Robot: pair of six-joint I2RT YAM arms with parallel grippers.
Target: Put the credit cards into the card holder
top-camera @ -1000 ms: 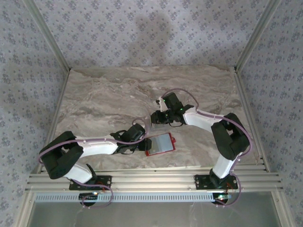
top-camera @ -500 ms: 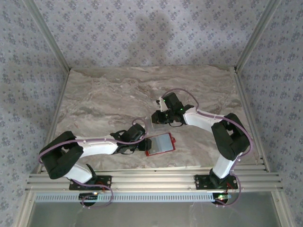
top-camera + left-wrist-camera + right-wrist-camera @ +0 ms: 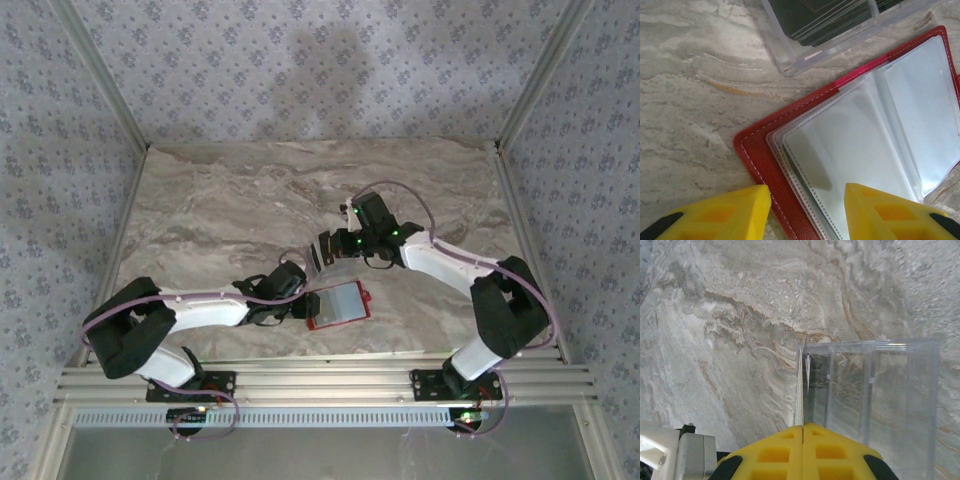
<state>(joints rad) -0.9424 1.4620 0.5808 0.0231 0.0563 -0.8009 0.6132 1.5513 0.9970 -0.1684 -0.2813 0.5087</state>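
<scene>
The right hand (image 3: 803,430) is pressed together on a thin card (image 3: 800,390), which is seen edge-on and appears to be tilted up rather than flat. It is held just beside the clear box (image 3: 875,390) near the middle of the worktop (image 3: 220,210). From this hand the holder (image 3: 338,305) lies toward the worktop's near edge, a little apart. It is opened flat with its clear sleeves (image 3: 865,150) facing up, and its long axis is set roughly along that near edge, slightly tilted. More dark cards (image 3: 815,20) are seen in the box, just beyond the holder's far side. The left hand (image 3: 807,212) is spread, with its fingers (image 3: 725,215) set either side of the holder's left end. Whether the holder is pressed down by it cannot be told. The left hand is thus nearer the holder, but the card is carried by the right. It is judged that the card must be brought toward the near edge and laid nearly flat, so that its edge is lined up with a sleeve mouth.
</scene>
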